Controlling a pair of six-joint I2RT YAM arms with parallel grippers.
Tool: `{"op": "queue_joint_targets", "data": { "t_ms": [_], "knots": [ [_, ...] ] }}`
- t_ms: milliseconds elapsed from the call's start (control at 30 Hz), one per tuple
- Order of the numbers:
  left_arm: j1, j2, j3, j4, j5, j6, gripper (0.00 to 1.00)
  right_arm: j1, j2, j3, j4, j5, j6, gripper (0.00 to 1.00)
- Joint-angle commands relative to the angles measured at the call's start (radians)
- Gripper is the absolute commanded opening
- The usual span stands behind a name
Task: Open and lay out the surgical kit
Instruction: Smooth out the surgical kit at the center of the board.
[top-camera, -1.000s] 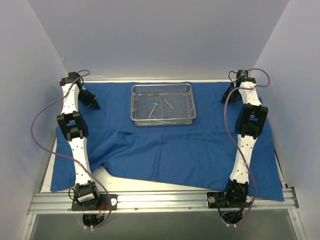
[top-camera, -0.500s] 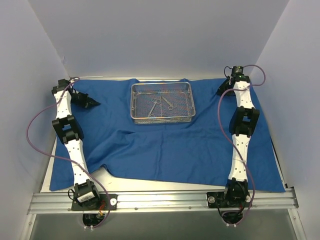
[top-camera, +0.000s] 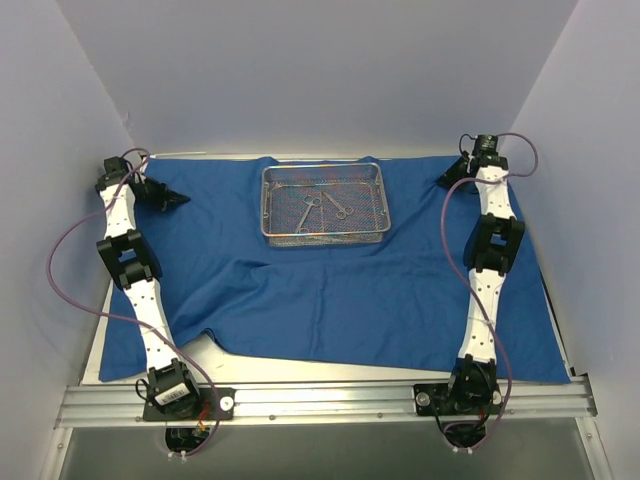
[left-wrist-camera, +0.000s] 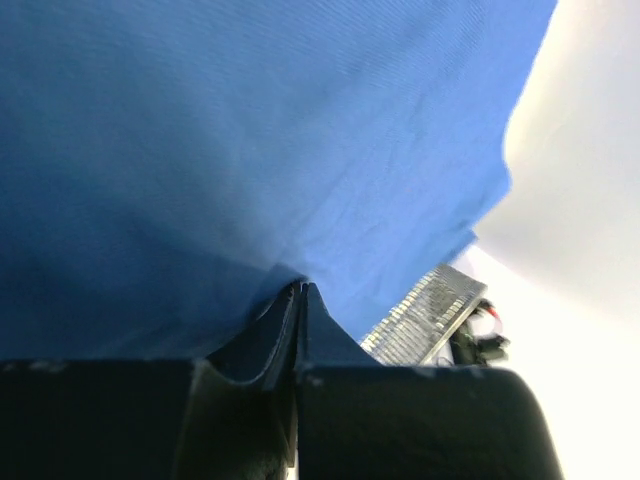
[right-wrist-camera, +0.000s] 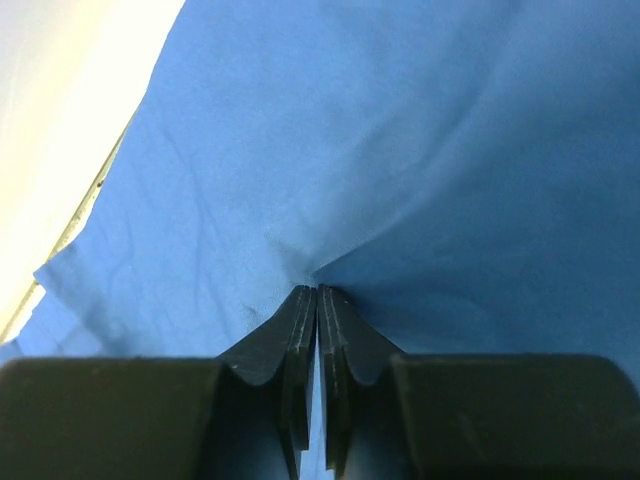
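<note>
The royal-blue cloth wrap (top-camera: 330, 290) lies spread over the table. On its back middle stands the silver wire-mesh tray (top-camera: 323, 240), with thin steel instruments (top-camera: 310, 213) lying in it. My left gripper (top-camera: 183, 199) is low at the cloth's back left and is shut on a pinch of the cloth (left-wrist-camera: 250, 150); the left wrist view shows the fabric puckered at the left gripper (left-wrist-camera: 300, 286), with the tray (left-wrist-camera: 425, 320) beyond. My right gripper (top-camera: 442, 182) is at the back right. In the right wrist view the right gripper (right-wrist-camera: 318, 290) is shut on a fold of the cloth (right-wrist-camera: 400, 150).
Bare white table (top-camera: 205, 350) shows at the front left, where the cloth's near edge is drawn back. An aluminium rail (top-camera: 320, 400) with both arm bases runs along the front. White enclosure walls stand close on the left, right and back.
Both arms have moved back with the cloth pinched, the left also slightly left and the right almost straight back. The cloth's back corners are spread wider. The tray has not moved.
</note>
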Motion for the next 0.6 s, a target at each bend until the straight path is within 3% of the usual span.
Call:
{"op": "queue_joint_targets", "data": {
  "t_ms": [0, 67, 167, 267, 300, 333, 433, 467, 500, 533, 567],
  "knots": [
    [-0.029, -0.225, -0.072, 0.093, -0.096, 0.078, 0.02, 0.027, -0.018, -0.027, 0.011, -0.005, -0.089, 0.11],
    [-0.044, -0.350, -0.134, 0.087, -0.131, 0.109, 0.02, 0.032, -0.067, -0.029, 0.021, -0.018, -0.081, 0.15],
    [-0.089, -0.480, -0.136, -0.043, -0.326, 0.206, 0.03, 0.030, -0.136, -0.036, 0.018, -0.016, -0.078, 0.22],
    [-0.132, -0.582, -0.110, -0.195, -0.562, 0.290, 0.09, 0.033, -0.227, -0.082, -0.013, 0.001, -0.067, 0.32],
    [-0.141, -0.615, -0.117, -0.259, -0.626, 0.328, 0.16, 0.041, -0.277, -0.098, -0.030, 0.014, -0.067, 0.34],
    [-0.147, -0.647, -0.181, -0.276, -0.716, 0.338, 0.19, 0.048, -0.307, -0.120, -0.054, 0.022, -0.072, 0.35],
    [-0.152, -0.837, -0.400, -0.197, -0.760, 0.379, 0.25, 0.116, -0.438, -0.254, -0.070, 0.051, -0.118, 0.36],
    [-0.146, -0.948, -0.592, -0.121, -0.734, 0.393, 0.25, 0.136, -0.474, -0.326, -0.081, 0.065, -0.123, 0.36],
    [-0.139, -1.001, -0.682, -0.094, -0.725, 0.399, 0.22, 0.174, -0.509, -0.366, -0.078, 0.070, -0.126, 0.36],
    [-0.129, -1.049, -0.768, -0.065, -0.690, 0.398, 0.03, 0.194, -0.584, -0.406, -0.072, 0.079, -0.135, 0.36],
    [-0.116, -1.145, -0.938, -0.034, -0.637, 0.393, 0.02, 0.208, -0.629, -0.449, -0.067, 0.094, -0.139, 0.36]
  ]
}}
